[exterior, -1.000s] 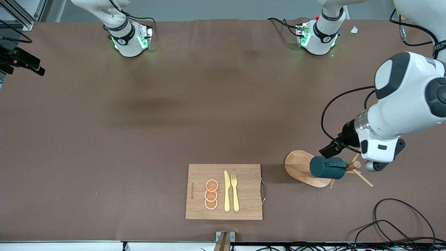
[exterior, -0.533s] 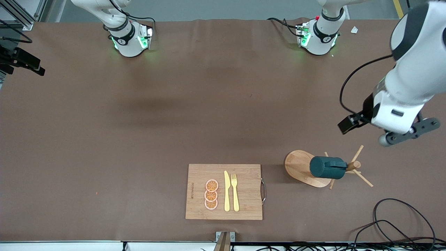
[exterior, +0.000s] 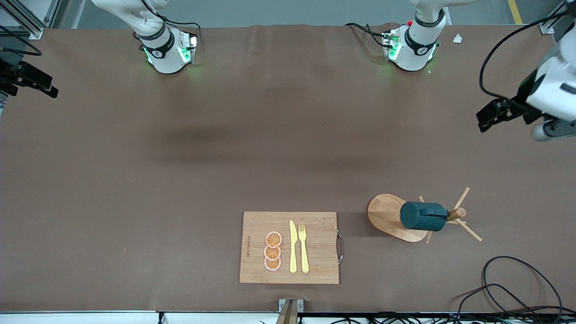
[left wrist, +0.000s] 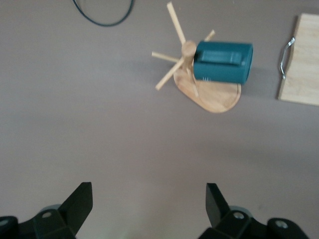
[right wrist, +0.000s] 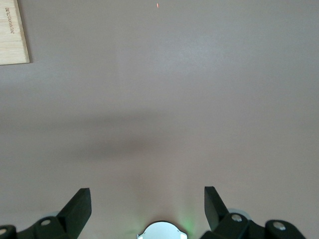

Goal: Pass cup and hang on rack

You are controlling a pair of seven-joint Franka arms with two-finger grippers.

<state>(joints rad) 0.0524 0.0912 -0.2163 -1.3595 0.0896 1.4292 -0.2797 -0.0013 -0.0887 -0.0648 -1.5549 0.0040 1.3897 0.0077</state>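
The dark teal cup (exterior: 423, 216) hangs with its mouth over a peg of the wooden rack (exterior: 386, 215), lying sideways above the oval base. In the left wrist view the cup (left wrist: 222, 62) and rack (left wrist: 215, 98) are well away from my left gripper (left wrist: 149, 204), which is open and empty over bare table. From the front camera, my left gripper (exterior: 558, 126) is up in the air at the left arm's end of the table. My right gripper (right wrist: 147, 204) is open and empty, waiting over bare table above its own base (right wrist: 162, 232).
A bamboo cutting board (exterior: 315, 265) lies near the front camera, carrying a yellow knife (exterior: 293, 246), a fork (exterior: 303, 247) and orange slices (exterior: 272, 251). Black cables (exterior: 517, 283) loop near the rack at the left arm's end.
The left arm has pulled away from the rack, rising and swinging toward the bases and the table's end. The cup stays hanging on the rack. The right arm has not moved.
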